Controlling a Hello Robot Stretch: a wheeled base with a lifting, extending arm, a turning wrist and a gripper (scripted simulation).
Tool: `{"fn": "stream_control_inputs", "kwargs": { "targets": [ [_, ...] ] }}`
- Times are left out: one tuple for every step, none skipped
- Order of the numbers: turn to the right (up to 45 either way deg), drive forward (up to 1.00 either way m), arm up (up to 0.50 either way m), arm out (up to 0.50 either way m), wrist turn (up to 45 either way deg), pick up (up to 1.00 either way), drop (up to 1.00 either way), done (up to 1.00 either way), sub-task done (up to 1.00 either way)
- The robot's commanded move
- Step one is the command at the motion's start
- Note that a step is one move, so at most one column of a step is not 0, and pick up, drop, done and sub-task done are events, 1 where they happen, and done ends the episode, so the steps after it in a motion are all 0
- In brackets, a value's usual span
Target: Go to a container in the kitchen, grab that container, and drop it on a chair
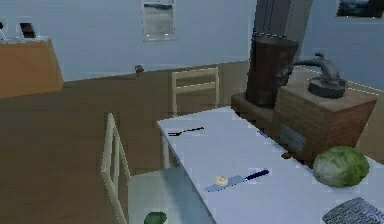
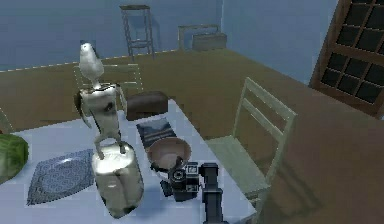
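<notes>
My dark gripper [image 2: 176, 182] sits low in the arm side view, near the centre, over a white table [image 2: 55, 135]. I cannot tell the state of my jaws, nor whether they hold anything. Just above the gripper stands a round brown bowl [image 2: 168, 152], and to its left a pale metal canister [image 2: 118, 180]. Either may be the container. A pale wooden chair [image 2: 252, 135] stands at the table's right side. A green cabbage [image 1: 341, 166] lies at the forward view's lower right.

Table [image 2: 60, 135]: green lettuce [image 2: 9, 156] at left edge, pale jug [image 2: 118, 180] near, brown bowl [image 2: 168, 152] near gripper [image 2: 173, 183]; wooden chair [image 2: 233, 158] right.
</notes>
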Motion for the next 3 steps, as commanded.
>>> {"fn": "stream_control_inputs", "kwargs": {
  "targets": [
    [0.0,0.00,0.10,0.00,0.0,0.00,0.00,0.00,0.00],
    [0.0,0.00,0.18,0.00,0.0,0.00,0.00,0.00,0.00],
    [0.0,0.00,0.00,0.00,-45.0,0.00,0.00,0.00,0.00]
  ]
}}
